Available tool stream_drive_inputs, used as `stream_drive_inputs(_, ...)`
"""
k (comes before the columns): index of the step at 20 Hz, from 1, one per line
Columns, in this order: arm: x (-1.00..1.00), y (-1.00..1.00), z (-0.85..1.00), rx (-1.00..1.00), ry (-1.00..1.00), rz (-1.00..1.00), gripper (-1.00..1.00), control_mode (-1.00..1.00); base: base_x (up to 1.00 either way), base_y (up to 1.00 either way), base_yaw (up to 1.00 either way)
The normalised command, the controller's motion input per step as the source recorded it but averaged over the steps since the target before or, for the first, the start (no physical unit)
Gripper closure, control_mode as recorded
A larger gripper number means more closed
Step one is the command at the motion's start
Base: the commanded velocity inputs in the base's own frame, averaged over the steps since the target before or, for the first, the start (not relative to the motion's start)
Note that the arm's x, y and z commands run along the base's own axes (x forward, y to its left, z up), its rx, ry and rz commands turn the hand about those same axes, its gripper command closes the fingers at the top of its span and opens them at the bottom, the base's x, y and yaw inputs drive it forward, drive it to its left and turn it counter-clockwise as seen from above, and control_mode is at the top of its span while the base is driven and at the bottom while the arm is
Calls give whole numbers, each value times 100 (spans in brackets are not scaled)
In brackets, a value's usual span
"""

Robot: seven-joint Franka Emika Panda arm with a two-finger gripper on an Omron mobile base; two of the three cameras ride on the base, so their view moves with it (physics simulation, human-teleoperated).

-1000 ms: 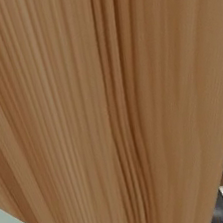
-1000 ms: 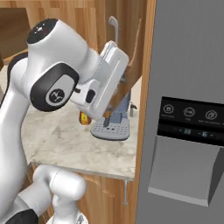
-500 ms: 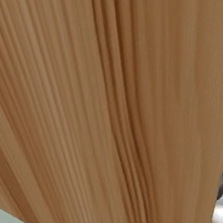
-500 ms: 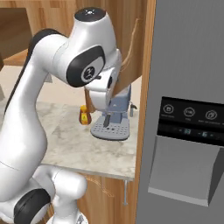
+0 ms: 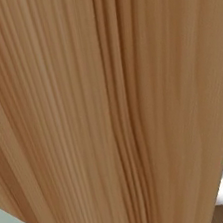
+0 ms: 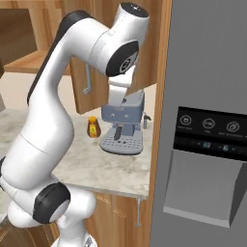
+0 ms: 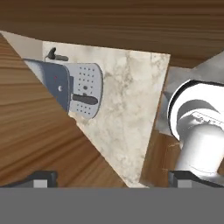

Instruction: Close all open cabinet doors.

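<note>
**Cabinet door open above the counter, jaws wide and empty**

The task looks unfinished. In the right base view one cabinet door (image 6: 103, 79) stands swung out from the wall cabinets over the marble counter (image 6: 72, 159), just left of the grey refrigerator (image 6: 207, 96), with its long silver bar handle (image 6: 87, 79) facing left. The left base view looks straight at the medium-brown wood grain of a door (image 5: 108, 109). Whether any other door is open I cannot tell.

The arm (image 6: 62, 101) arches up beside the door, above the coffee machine (image 6: 123, 125) and a small honey bottle (image 6: 92, 127). In the hand view the gripper (image 7: 111, 177) has its jaws fully apart, holding nothing, with wood panels to either side.
</note>
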Motion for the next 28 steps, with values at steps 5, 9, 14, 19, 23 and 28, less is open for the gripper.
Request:
stream_drive_inputs(5,47,45,0,16,0,27,-100,-100,0,0,0)
stream_drive_inputs(9,51,46,0,15,0,20,-100,-100,0,0,0)
stream_drive_inputs(14,48,46,0,10,-7,10,-100,-100,0,0,0)
stream_drive_inputs(19,50,48,0,4,-15,1,-100,-100,0,0,0)
stream_drive_inputs(23,60,52,0,0,-13,0,-100,-100,0,0,0)
stream_drive_inputs(28,68,51,0,0,-10,-6,-100,-100,0,0,0)
